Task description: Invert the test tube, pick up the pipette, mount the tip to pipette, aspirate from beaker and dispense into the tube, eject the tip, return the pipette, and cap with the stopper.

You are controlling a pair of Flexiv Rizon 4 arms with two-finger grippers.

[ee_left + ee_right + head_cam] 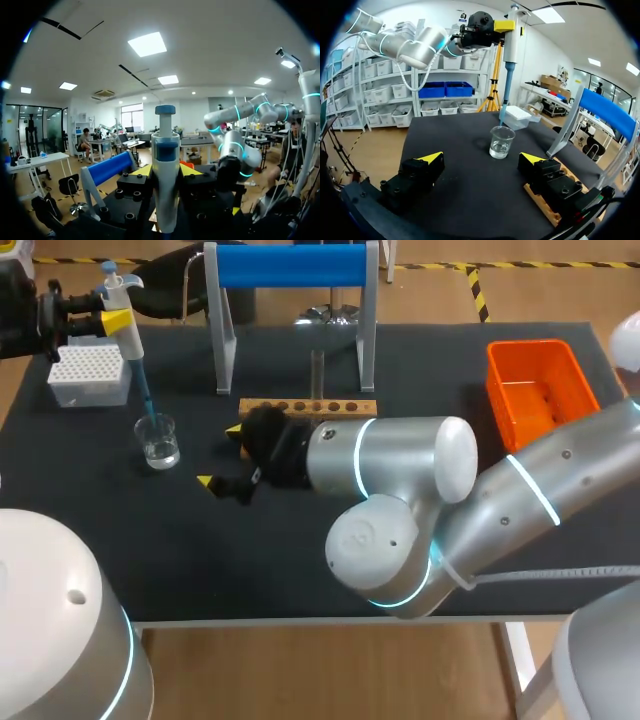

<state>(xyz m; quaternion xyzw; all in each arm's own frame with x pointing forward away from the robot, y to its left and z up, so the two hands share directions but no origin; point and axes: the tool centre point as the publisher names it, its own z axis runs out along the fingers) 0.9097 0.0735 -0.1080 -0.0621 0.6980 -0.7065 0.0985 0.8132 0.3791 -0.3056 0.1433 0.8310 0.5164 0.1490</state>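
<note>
The black table [300, 560] holds it all. I place things by the beaker [158, 441], a small clear cup w/ a little water low in it.

The R arm [420, 500] is the biggest thing. It lies low across the middle and ends just beside the beaker. The L arm [410, 45] comes in high behind the beaker.

The blue stand [290, 265] is well behind the beaker. I think the pipette goes back there later. The orange bin [540, 390] is far from the beaker, past the R arm, prob. for the used tip. The white tip box [90, 375] is just behind the beaker, so new tips are close. The wood rack [308, 408] is near the beaker, past the R claw. A thin upright thing in it may be the tube, but I can't tell. I see no stopper.

The right gripper [219, 454] is spread wide w/ nothing in it. The beaker is ahead of its fingers and apart from them. I think it waits there to be near but out of the way.

The left gripper [167, 170] pinches the pipette [510, 40] from both sides. It holds it straight up over the beaker so the tip points down into the cup. The blue tip [502, 112] ends at the beaker's mouth, above the water. So I judge the suck-up step is about to start, and the tip needs to go lower first.
</note>
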